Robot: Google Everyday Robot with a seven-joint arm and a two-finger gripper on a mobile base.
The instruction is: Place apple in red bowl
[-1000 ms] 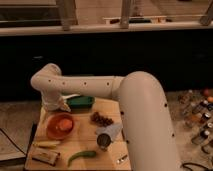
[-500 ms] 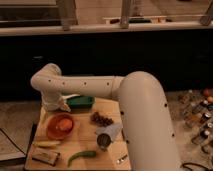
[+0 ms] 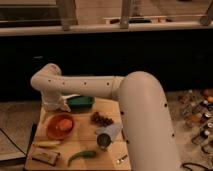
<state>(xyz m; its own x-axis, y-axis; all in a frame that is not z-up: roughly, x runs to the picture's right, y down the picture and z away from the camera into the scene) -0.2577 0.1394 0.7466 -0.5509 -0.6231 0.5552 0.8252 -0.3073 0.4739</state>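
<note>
The apple lay in the bowl by the table's left edge. My gripper hung at the bowl's far side; I couldn't tell its grip.

On the table, we find the apple lying in the bowl on the left side. The gripper hangs just beyond the bowl's far rim, beside the left end of the tray, which sits at the far edge. We see the grapes right of the bowl, a can standing upright nearer than them, and a pepper along the near edge. The arm crosses above the tray from the right. Bottles stand off the table, far right.
</note>
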